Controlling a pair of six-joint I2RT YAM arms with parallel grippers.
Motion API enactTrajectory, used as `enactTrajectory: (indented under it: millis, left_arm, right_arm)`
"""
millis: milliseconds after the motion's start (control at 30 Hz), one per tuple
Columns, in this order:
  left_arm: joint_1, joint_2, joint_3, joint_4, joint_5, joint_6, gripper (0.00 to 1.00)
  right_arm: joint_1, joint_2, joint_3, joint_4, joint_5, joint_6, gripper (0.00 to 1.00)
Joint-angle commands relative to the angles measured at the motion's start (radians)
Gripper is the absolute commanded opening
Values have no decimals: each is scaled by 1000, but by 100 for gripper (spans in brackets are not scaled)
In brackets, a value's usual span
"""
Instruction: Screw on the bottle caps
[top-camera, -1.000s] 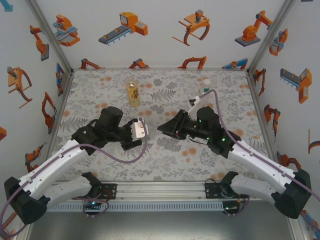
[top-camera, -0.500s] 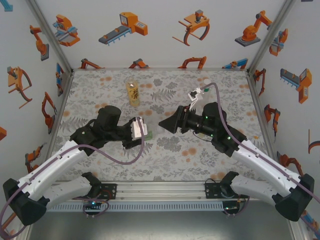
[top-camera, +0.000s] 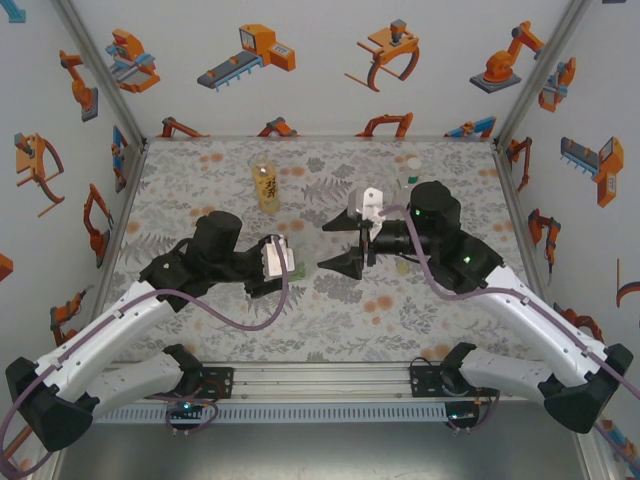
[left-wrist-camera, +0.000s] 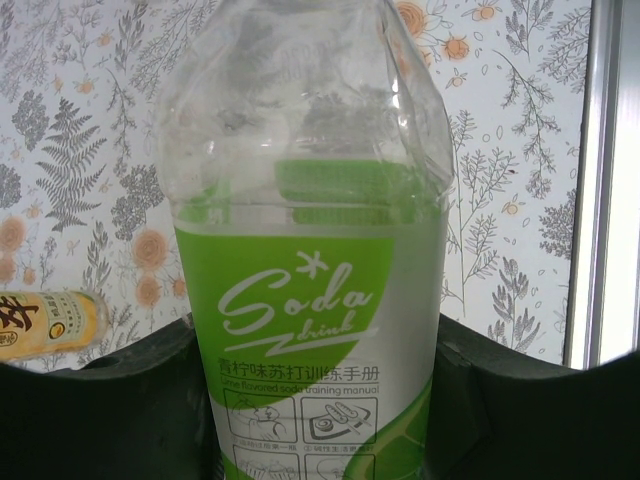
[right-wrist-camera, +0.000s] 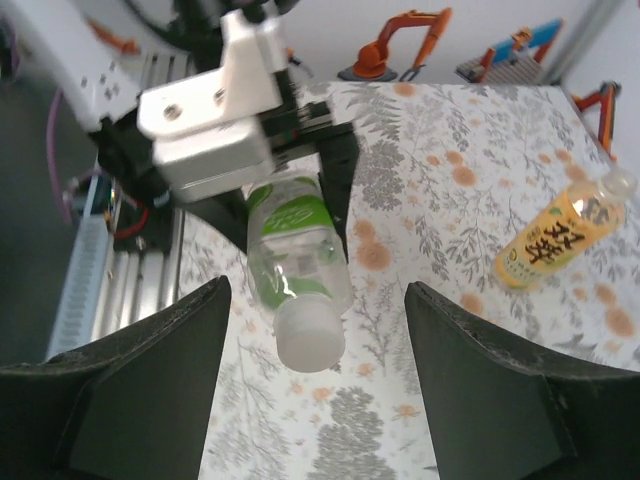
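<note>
Flowery cloth is spread over the surface (top-camera: 330, 320). A moment ago the right end effector (top-camera: 323, 245) was closed at the top of the green-band bottle (left-wrist-camera: 310, 300). Now its 2 fingers are spread apart and pulled back a little. A white cap (right-wrist-camera: 308, 345) is seen on the bottle, which is kept clamped sideways in the left end effector (top-camera: 283, 258). This cap is still being screwed on, so the bottle is not finished yet. The yellow bottle (top-camera: 265, 187) stands well apart at the back
</note>
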Motion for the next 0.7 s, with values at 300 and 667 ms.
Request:
enactTrajectory:
  millis: [300, 667]
  left_arm:
    - [4, -25, 5, -4, 58, 30, 0]
    - [4, -31, 7, -12, 58, 34, 0]
  right_arm:
    - [-2, 19, -52, -58, -127, -356, 58]
    - [5, 7, -80, -41, -133, -338, 44]
